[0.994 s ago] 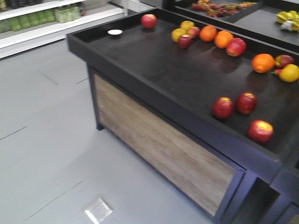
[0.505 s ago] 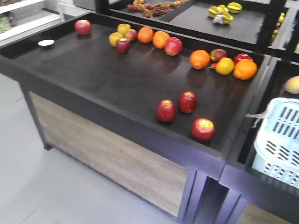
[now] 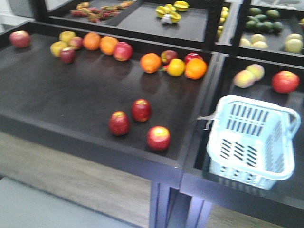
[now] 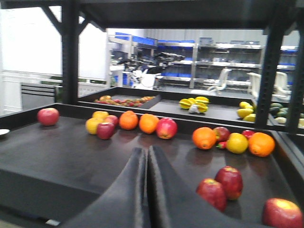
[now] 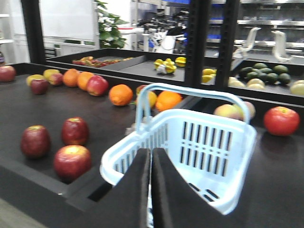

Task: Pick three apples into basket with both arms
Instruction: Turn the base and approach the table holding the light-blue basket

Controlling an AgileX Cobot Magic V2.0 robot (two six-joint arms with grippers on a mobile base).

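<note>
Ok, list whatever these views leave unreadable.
Right wrist view: the shut right gripper covers the near floor of the basket.
Left wrist view: the nearest apple is cut off by the bottom edge.
Front view: the white item among the bananas is too blurred.

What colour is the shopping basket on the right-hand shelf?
The basket is pale blue-white all over, with slotted sides. The right wrist view shows it best.
</note>
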